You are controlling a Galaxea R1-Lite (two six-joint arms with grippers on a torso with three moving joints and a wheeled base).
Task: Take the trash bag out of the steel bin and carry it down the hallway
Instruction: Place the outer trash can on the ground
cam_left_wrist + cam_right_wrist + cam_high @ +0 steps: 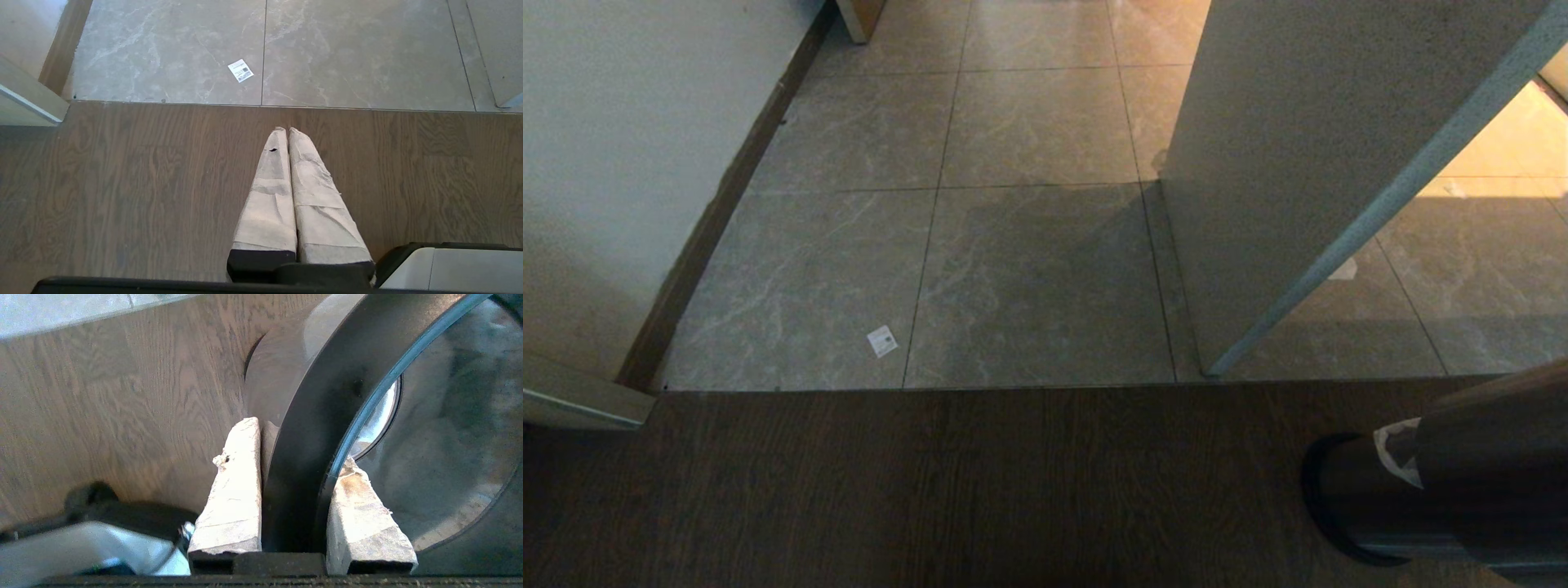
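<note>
No bag visible anywhere. Right gripper [294, 457] jaws clamped on steel bin [310, 416] rim; bin interior looks empty. Left gripper [286, 132] jaws together, idle. Hallway [1029, 245] ahead, carry outstanding.

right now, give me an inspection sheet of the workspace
surface: dark wood floor meeting grey marbled tiles
job's things: steel bin lying tipped on the wood floor; trash bag not seen
clutter: white paper slip on the tiles
grippers: right claw shut on the bin's black rim; left claw shut, empty, over the wood floor
cables: nothing seen
surroundings: white walls, dark baseboard
</note>
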